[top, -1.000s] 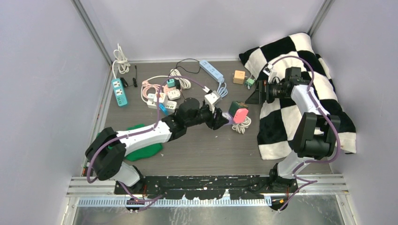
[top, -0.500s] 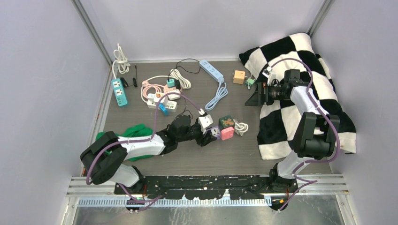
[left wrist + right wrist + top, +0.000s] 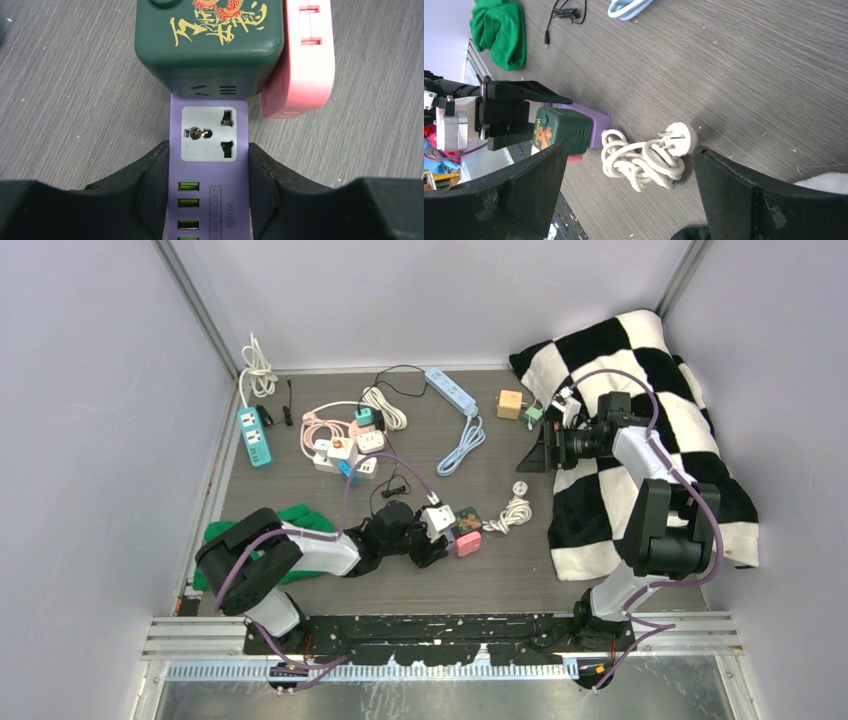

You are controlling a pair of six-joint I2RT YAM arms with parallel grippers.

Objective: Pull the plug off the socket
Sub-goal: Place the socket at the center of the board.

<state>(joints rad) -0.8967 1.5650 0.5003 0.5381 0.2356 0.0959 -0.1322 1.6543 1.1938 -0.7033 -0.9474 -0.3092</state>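
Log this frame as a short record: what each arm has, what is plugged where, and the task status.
left gripper: fingers clamped on both sides of the purple socket strip
right gripper: open, holding nothing, above the table near the checkered cloth
plugged in: green cube adapter seated at the strip's far end
beside it: pink adapter, touching the cube; its connection cannot be told
loose: coiled white cord with bare plug, on the table
task status: plug not yet pulled off
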